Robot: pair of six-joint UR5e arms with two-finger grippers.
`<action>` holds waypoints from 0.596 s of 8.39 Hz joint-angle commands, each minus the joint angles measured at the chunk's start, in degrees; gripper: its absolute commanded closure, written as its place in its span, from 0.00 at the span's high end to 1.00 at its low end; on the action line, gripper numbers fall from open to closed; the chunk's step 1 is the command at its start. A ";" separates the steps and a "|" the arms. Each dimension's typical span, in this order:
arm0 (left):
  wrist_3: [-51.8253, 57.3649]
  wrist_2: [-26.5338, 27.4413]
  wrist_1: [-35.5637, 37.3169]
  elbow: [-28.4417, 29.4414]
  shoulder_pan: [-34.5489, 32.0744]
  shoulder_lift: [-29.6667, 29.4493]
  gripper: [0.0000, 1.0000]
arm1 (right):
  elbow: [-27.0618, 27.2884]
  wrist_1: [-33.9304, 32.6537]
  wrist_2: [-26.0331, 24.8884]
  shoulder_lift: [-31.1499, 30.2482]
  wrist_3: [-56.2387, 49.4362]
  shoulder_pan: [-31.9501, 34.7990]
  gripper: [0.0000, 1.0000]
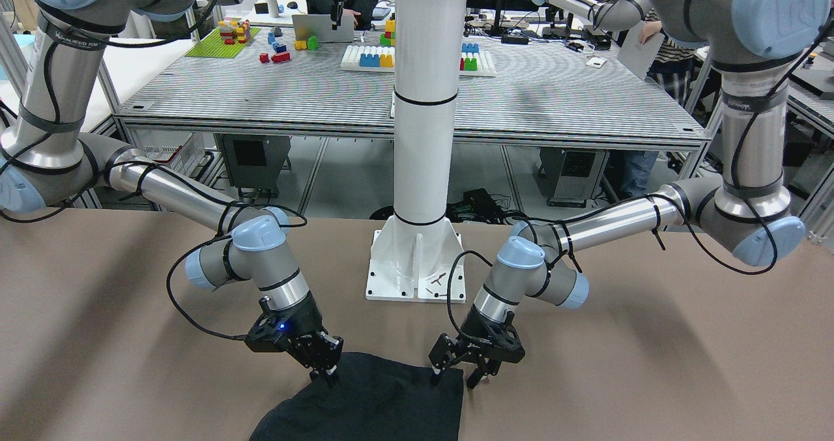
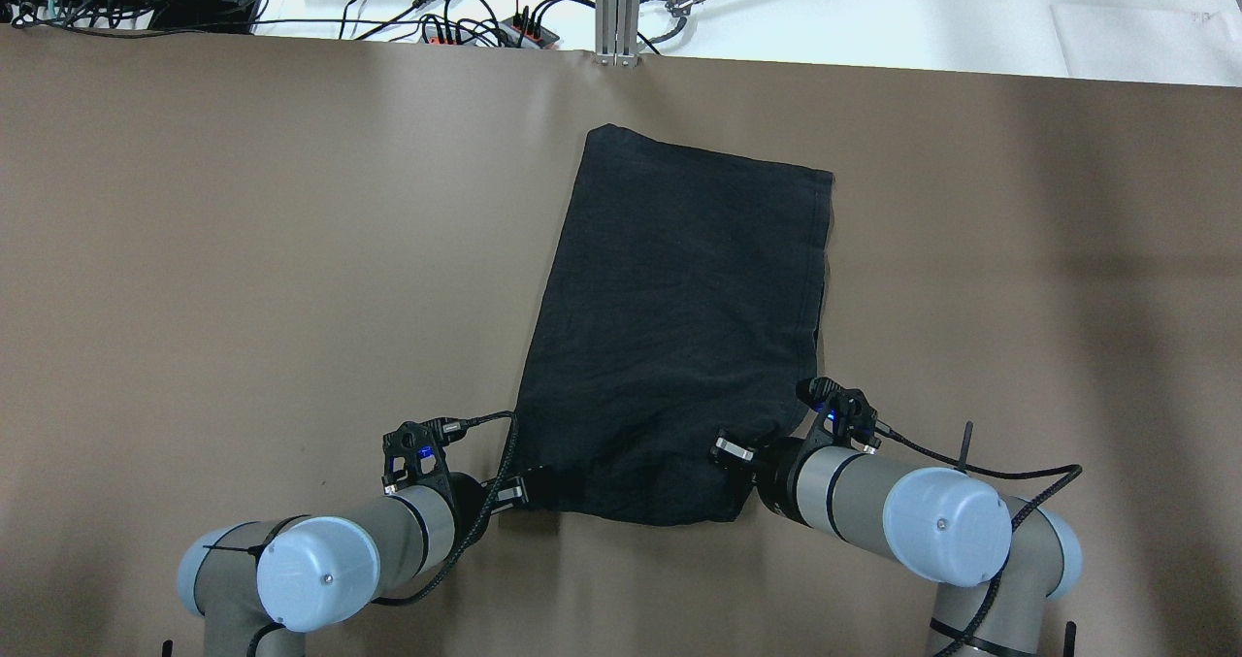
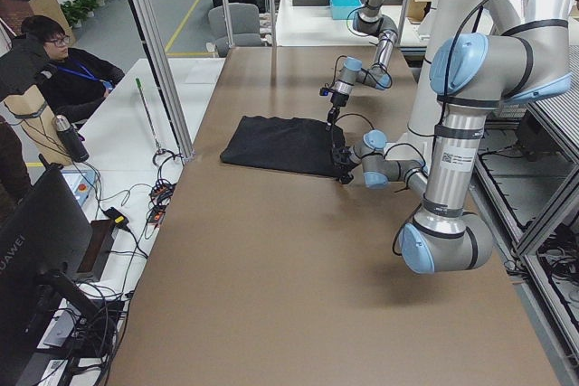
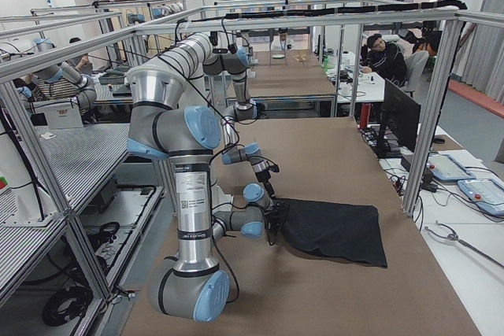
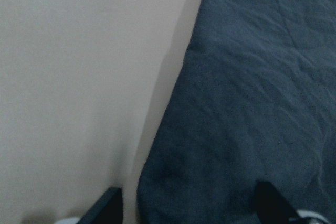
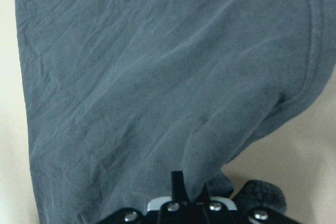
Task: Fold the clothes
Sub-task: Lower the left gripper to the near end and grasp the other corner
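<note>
The clothes (image 2: 679,327) are one dark charcoal garment lying flat on the brown table, folded into a tall slanted rectangle. It also shows in the front view (image 1: 378,402) and both side views (image 3: 280,144) (image 4: 335,230). My left gripper (image 1: 454,381) is open at the garment's near left corner (image 5: 252,103). Its fingertips (image 5: 107,205) straddle that corner just above the table. My right gripper (image 1: 328,374) is shut on the near right edge of the clothes (image 6: 157,77), where the fabric bunches up at the fingers (image 6: 177,182). From overhead, both grippers (image 2: 529,490) (image 2: 735,448) sit at the near hem.
The white post (image 1: 423,102) and its base plate (image 1: 417,271) stand between the two arms at the table's robot side. Cables and power strips (image 2: 466,26) lie past the far edge. A seated person (image 3: 63,70) and a monitor (image 3: 36,241) are beside the table.
</note>
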 commanded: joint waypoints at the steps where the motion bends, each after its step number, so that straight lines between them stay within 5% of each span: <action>1: 0.00 0.67 0.02 0.05 0.69 0.06 0.63 | 0.16 0.00 -0.01 -0.20 -0.07 -0.10 0.00; 2: 0.00 0.67 -0.07 -0.04 0.69 0.15 0.22 | 0.33 0.00 -0.10 -0.20 -0.07 -0.19 0.00; 3: 0.00 1.19 -0.07 -0.39 0.69 0.32 0.00 | 0.51 0.00 -0.10 -0.11 -0.07 -0.19 0.00; 5: 0.00 0.41 0.11 -3.19 0.60 0.06 0.00 | 0.60 0.00 -0.01 -0.11 0.02 -0.19 0.00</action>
